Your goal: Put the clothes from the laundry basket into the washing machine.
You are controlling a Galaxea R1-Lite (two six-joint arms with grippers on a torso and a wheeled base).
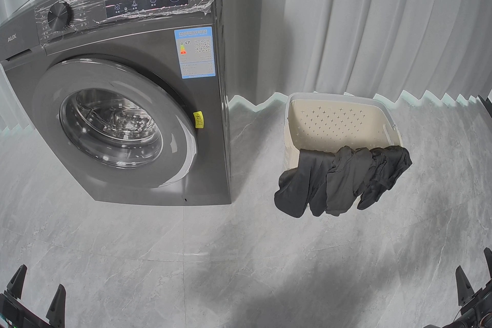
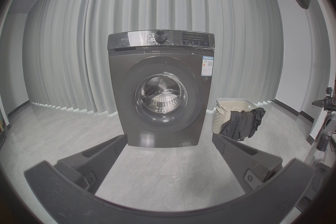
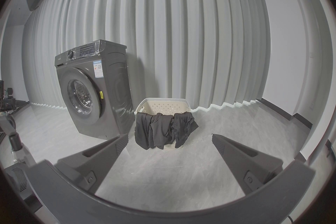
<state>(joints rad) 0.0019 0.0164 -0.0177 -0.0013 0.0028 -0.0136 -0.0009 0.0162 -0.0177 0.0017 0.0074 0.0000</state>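
- At the lower left corner of the head view, the left gripper [image 1: 41, 280] has its jaws spread wide with nothing between them. The right gripper [image 1: 474, 262], at the lower right corner, is likewise spread and empty. Both are well apart from the work.
- Dark clothes [image 1: 341, 178] hang over the front rim of the cream laundry basket [image 1: 338, 101], right of centre, with their lower ends near the tiled floor [image 1: 230, 252].
- The washing machine [image 1: 210, 149] is at the left and its round door [image 1: 179, 139] appears shut.
- Risk: nothing can be loaded until that door is opened, and a garment brought over early would have nowhere to go.
- Risk: the basket looks light, so pulling on the draped cloth may tip or drag it.
- Risk: a pinch on one fold may leave the rest trailing on the floor or snagged on the rim.
- Hard to make out: how many garments there are, since the folds merge.
- Hidden: the basket bottom behind the cloth, so any further clothes cannot be confirmed.
- No door handle or latch can be made out.
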